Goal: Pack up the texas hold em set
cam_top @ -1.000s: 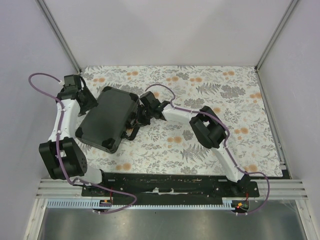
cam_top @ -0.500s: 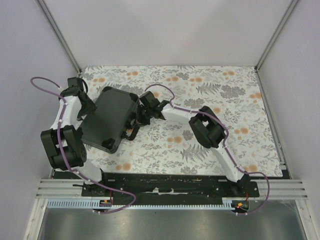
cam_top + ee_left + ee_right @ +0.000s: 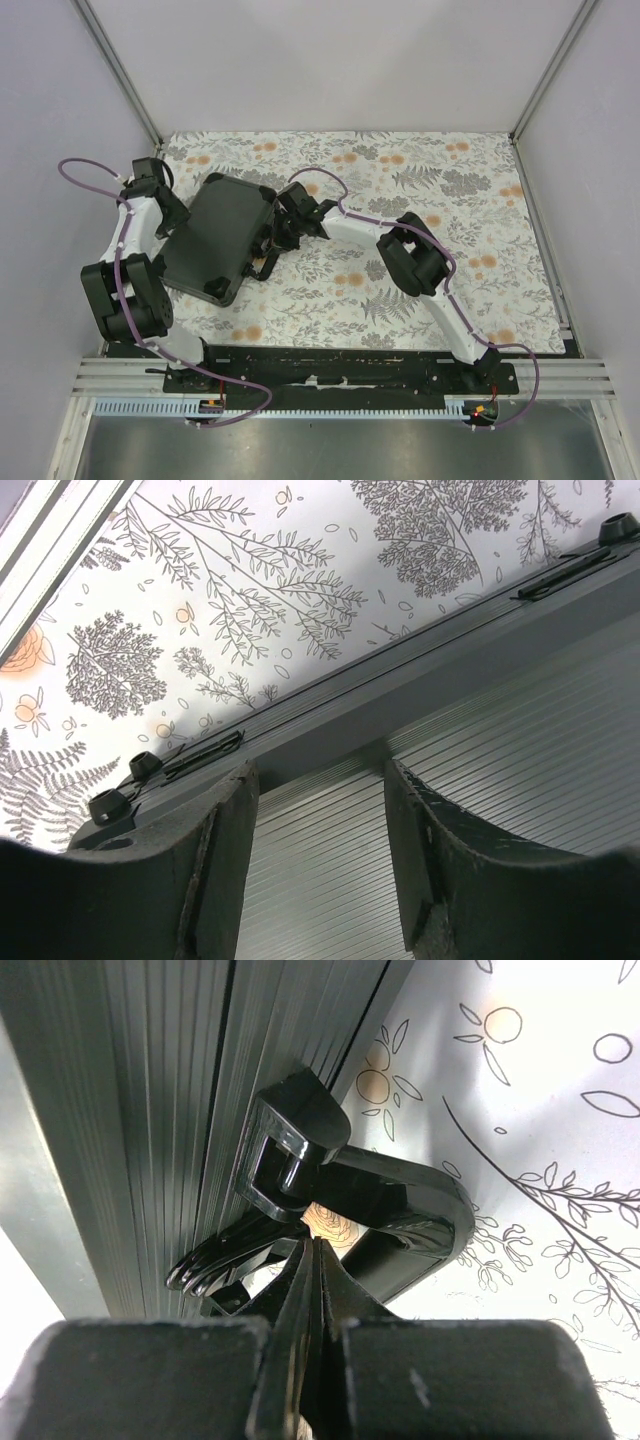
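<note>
Seen from above, the black case (image 3: pixel 218 238) lies shut on the floral tabletop (image 3: pixel 420 180), left of centre. No chips, cards or buttons lie loose around it, so the packing looks nearly done, with perhaps only fastening left; the left gripper (image 3: pixel 168 214) is at its far-left edge and the right gripper (image 3: pixel 284 232) at its right edge. The left wrist view adds what the overhead cannot: that gripper's fingers (image 3: pixel 215 880) are partly open over the ribbed lid beside the hinges (image 3: pixel 200 755), holding nothing. The right wrist view shows the other gripper's fingers (image 3: pixel 298 1290) pressed together and empty, tips at the case's handle (image 3: pixel 400 1210), though I cannot tell whether any latch is closed.
</note>
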`<state>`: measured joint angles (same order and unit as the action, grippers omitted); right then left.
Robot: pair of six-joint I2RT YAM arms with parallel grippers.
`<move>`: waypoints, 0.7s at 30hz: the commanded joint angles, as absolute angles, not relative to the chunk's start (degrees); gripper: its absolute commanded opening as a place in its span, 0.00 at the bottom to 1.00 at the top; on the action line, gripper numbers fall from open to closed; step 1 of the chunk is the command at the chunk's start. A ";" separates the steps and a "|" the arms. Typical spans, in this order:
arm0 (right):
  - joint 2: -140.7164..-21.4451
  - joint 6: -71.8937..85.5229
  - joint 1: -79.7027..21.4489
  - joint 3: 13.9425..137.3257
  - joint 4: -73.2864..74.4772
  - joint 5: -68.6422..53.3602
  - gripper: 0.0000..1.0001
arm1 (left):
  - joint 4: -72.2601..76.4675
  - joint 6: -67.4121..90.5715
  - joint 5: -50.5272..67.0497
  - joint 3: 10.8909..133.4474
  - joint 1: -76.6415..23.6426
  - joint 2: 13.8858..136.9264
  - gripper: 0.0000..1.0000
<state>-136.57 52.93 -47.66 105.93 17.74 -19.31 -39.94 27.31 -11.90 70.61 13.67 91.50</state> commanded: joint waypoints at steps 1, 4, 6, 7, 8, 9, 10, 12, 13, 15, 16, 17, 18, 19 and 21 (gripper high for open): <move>-142.21 53.08 -51.59 106.17 17.23 -15.21 0.00 | -44.48 29.79 -6.51 64.25 13.62 94.83 0.57; -142.47 53.96 -52.21 106.17 16.61 -13.98 0.00 | -43.34 30.15 -3.88 62.76 13.62 94.83 0.56; -142.64 54.49 -52.56 106.00 16.26 -12.84 0.00 | -42.63 30.15 -1.68 61.97 13.62 95.01 0.55; -142.65 54.84 -52.73 105.74 15.82 -12.31 0.00 | -42.37 30.15 -1.06 61.53 13.54 95.18 0.55; -142.56 55.45 -52.73 105.38 15.56 -11.78 0.00 | -42.02 30.15 -0.36 61.00 13.54 95.10 0.53; -142.47 56.16 -52.82 104.86 14.86 -10.82 0.00 | -41.84 30.32 -0.26 60.74 13.54 95.10 0.53; -142.38 56.42 -52.91 104.24 14.24 -9.94 0.00 | -41.57 30.24 1.22 60.38 13.54 95.18 0.52; -141.60 56.51 -53.17 102.75 12.40 -6.96 0.00 | -41.05 30.23 2.54 59.86 13.54 95.19 0.50; -141.42 56.51 -53.17 102.14 11.96 -5.90 0.00 | -40.96 30.23 3.24 59.68 13.62 95.10 0.49; -140.89 56.60 -53.35 101.16 10.20 -3.44 0.00 | -40.96 30.15 3.86 59.59 13.62 95.01 0.47; -140.80 56.60 -53.26 100.90 9.76 -2.38 0.00 | -41.04 30.06 4.04 59.76 13.54 95.01 0.46; -140.97 56.60 -53.26 101.07 9.15 -1.50 0.00 | -41.31 29.97 4.04 59.85 13.54 94.92 0.45; -141.15 56.51 -53.26 101.25 8.79 -0.97 0.00 | -41.31 29.97 4.13 60.03 13.62 95.01 0.45; -141.24 56.51 -53.26 101.51 8.27 -0.53 0.00 | -41.48 29.80 4.04 60.29 13.62 95.01 0.44; -140.46 55.64 -53.26 101.34 8.26 0.87 0.00 | -42.45 29.27 3.43 60.99 13.62 94.92 0.43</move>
